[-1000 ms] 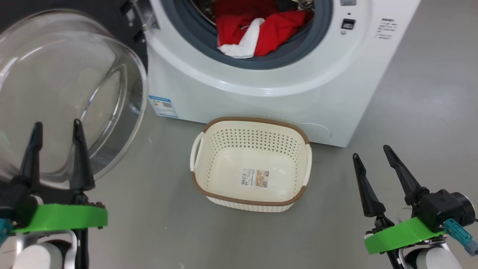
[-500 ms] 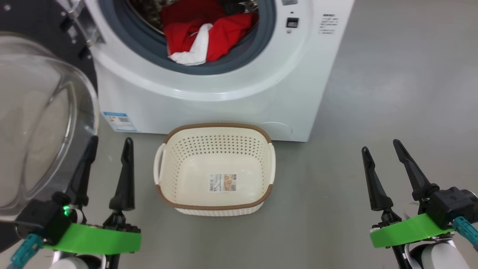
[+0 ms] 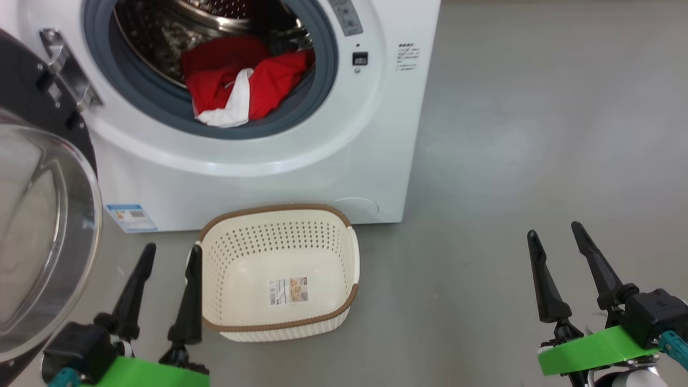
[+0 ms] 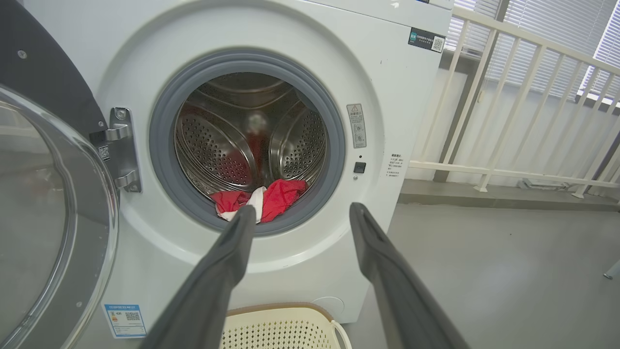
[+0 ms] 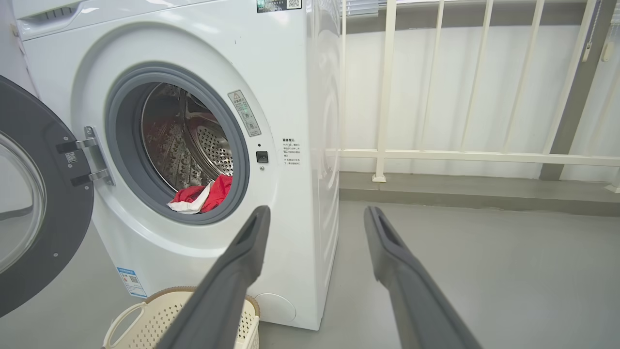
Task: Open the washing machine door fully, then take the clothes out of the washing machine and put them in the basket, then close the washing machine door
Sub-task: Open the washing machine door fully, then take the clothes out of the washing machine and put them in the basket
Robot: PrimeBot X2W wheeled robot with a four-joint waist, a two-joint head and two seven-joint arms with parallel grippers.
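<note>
The white washing machine (image 3: 258,172) stands with its door (image 3: 37,236) swung wide open to the left, glass bowl facing me. Red clothes (image 3: 236,80) with a white part lie at the drum's front lip, also seen as clothes (image 4: 271,198) and clothes (image 5: 203,196). The cream basket (image 3: 344,252) sits empty on the floor before the machine. My left gripper (image 3: 169,255) is open, held in the air well above the basket's height. My right gripper (image 3: 556,234) is open over bare floor, well right of the machine. Both hold nothing.
Grey floor (image 3: 510,134) stretches to the right of the machine. A white railing (image 5: 460,155) on a raised kerb runs behind and to the right. The open door (image 4: 53,218) takes up the space left of the machine.
The head camera has swung, so the machine and basket sit further left and lower in view. My left gripper now shows beside the basket instead of in front of the door glass. Both grippers stay open.
</note>
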